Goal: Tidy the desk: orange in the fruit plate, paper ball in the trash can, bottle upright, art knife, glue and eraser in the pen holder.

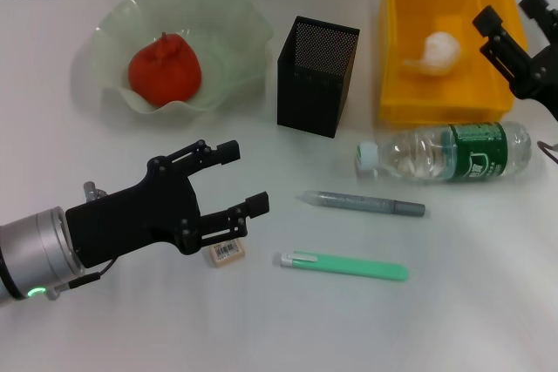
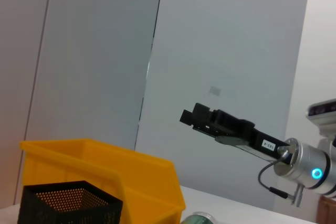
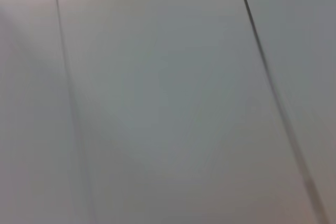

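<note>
Roughly halfway thru. Done: orange, lumpy red-orange w/ creased top, sits in the fruit plate, pale-green translucent glass w/ wavy rim. Paper ball, crumpled white, lies inside the trash can, bright yellow hard-plastic bin w/ tall walls.

Left to do: bottle, clear plastic w/ green label, lies on its side on the desk just in front of the bin, cap toward the pen holder. Pen holder is black square metal mesh, looks empty. Glue, slim grey stick, and art knife, flat mint-green plastic, lie apart nr desk centre. Eraser, tiny tan block w/ barcode label, rests on desk.

Left gripper fingers spread wide, well above the desk, not pinching anything. Right gripper hangs at bin's right edge; open.
</note>
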Available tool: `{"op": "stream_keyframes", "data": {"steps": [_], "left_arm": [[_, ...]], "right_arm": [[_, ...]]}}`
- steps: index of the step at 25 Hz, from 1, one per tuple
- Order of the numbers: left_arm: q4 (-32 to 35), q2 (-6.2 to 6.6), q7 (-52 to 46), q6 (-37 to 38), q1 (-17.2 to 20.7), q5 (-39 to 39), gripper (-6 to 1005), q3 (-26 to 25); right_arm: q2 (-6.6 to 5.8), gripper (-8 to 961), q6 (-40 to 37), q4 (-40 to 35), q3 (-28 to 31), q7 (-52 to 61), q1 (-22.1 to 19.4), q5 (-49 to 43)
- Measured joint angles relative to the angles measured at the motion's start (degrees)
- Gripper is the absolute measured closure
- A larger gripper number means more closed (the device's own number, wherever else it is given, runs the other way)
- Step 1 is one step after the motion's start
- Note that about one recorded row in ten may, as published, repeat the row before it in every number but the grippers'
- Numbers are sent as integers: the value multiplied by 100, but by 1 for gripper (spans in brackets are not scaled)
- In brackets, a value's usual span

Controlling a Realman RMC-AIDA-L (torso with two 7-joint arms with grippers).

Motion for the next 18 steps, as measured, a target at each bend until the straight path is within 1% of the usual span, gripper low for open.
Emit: {"op": "stream_keyframes", "data": {"steps": [3, 7, 12, 15, 18], "left_arm": [[10, 16, -23, 75, -10, 13, 212, 9], [27, 31, -25, 112, -11, 31, 214, 16], [158, 50, -138, 82, -19, 176, 216, 51], [175, 50, -142, 67, -20, 181, 217, 57], [195, 52, -136, 63, -42, 184, 218, 113]], "right_arm": [[-16, 154, -227, -665, -414, 1118, -98, -254], [-62, 155, -530, -1418, -889, 1912, -204, -632], [-143, 157, -510, -1995, -1027, 2406, -177, -1344], [-212, 157, -536, -2108, -1037, 2487, -99, -1803], [-237, 158, -628, -2289, -1051, 2569, -28, -2274]]}}
